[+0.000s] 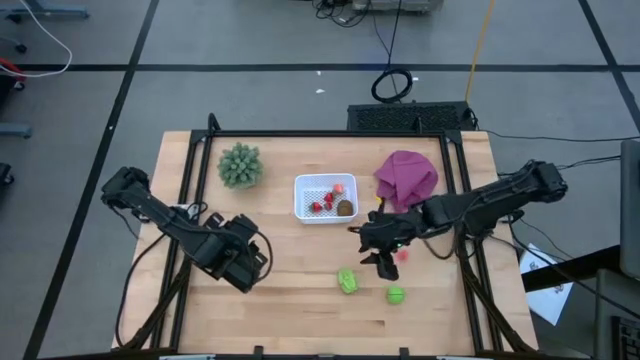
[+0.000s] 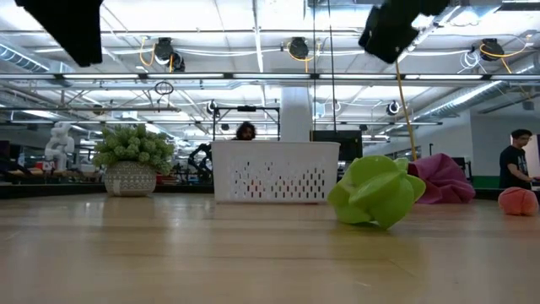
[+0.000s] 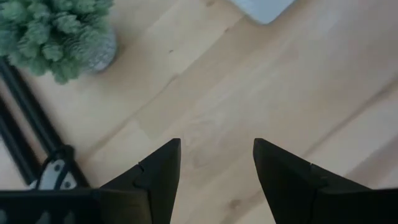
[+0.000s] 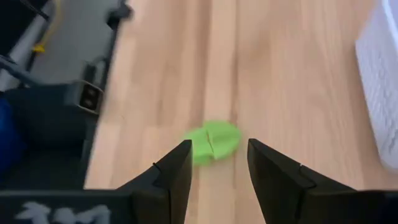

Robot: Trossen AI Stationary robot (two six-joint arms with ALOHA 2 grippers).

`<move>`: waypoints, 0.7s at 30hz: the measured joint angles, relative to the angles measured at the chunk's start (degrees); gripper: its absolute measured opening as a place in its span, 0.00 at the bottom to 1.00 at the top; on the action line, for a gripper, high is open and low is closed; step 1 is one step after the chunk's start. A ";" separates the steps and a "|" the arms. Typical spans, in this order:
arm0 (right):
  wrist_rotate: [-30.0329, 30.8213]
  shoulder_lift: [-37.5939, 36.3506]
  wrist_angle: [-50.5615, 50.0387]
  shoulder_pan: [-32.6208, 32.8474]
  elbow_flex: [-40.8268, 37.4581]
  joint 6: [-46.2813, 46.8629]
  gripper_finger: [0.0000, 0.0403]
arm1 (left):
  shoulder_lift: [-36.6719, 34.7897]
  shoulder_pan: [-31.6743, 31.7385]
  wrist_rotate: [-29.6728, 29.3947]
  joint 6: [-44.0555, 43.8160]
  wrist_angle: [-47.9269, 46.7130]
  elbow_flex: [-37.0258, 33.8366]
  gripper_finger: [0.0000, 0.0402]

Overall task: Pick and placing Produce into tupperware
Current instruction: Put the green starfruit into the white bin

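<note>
The white perforated tupperware point(image 1: 303, 184) stands mid-table with red bits point(image 1: 322, 204) and a brown oval point(image 1: 345, 207) inside. Two bright green pieces point(image 1: 347, 281) point(image 1: 396, 294) lie on the wood nearer the front edge, and a pink piece point(image 1: 403, 255) lies beside my right gripper. My right gripper point(image 1: 382, 262) hangs open above the table. One green piece point(image 4: 211, 142) lies on the wood just beyond its fingertips point(image 4: 219, 149). My left gripper point(image 1: 255, 262) is open over bare wood at the front left, with nothing between its fingers point(image 3: 216, 146).
A spiky grey-green plant point(image 1: 240, 165) stands left of the tupperware, and a crumpled purple cloth point(image 1: 405, 175) lies to its right. Black frame rails point(image 1: 195, 170) run along both table sides. Bare wood stretches between the two grippers. People show in the room beyond point(image 2: 516, 160).
</note>
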 joint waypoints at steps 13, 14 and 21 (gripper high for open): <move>-0.50 6.67 -1.22 -3.13 -0.02 2.44 0.29 | 0.08 2.31 2.70 -0.98 0.22 -6.42 0.52; -0.50 6.67 -0.79 -3.12 -0.02 2.48 0.29 | 0.08 2.31 2.70 -1.13 0.50 -6.42 0.52; -0.68 6.65 6.11 -3.14 -0.04 3.96 0.29 | 0.08 1.77 2.70 -0.79 0.88 -6.42 0.52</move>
